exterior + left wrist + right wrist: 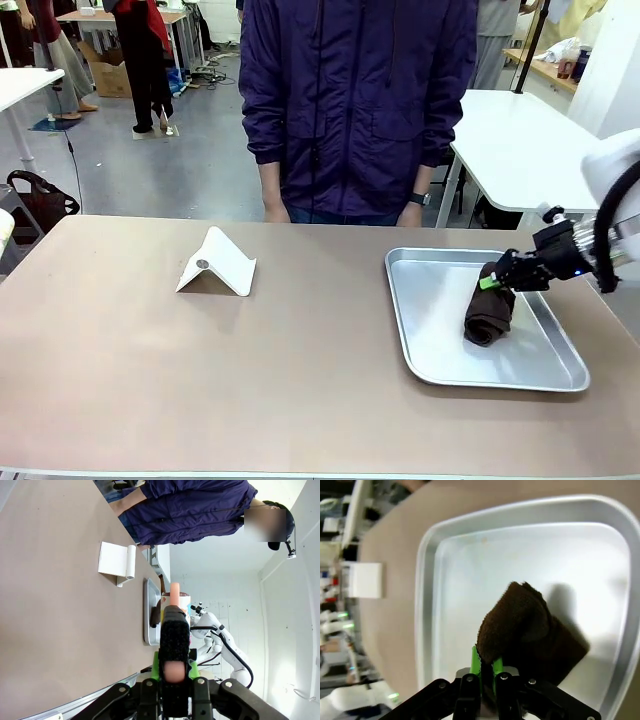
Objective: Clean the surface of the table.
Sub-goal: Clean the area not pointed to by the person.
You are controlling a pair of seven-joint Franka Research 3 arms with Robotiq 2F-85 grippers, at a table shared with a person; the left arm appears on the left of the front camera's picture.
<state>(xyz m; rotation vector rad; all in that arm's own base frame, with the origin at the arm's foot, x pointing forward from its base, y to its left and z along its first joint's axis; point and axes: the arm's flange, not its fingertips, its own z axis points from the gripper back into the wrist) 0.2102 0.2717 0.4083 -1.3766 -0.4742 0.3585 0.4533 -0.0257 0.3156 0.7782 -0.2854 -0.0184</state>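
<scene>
Right gripper (497, 281): clamped on the top end of a dark brown rolled terry cloth (488, 318), inside the rectangular silver metal tray (400, 300).
Right wrist view: green pads pinching the cloth's edge, close up.
Left gripper (174, 667): left wrist view catches it clamped on a black rough-textured bar with a peach-pink tip (174, 630).
Worktop (250, 380): smooth brownish-taupe, with the tray by its right edge and bare room left and front.
Count: one tray, one cloth, one white folded plastic stand (217, 263), one person in a purple jacket (350, 100) at the far edge.

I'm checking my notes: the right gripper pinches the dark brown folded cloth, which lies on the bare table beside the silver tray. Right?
No: the dark brown folded cloth lies inside the rectangular silver metal tray, not beside it. The right gripper pinches it. The front view shows this.
</scene>
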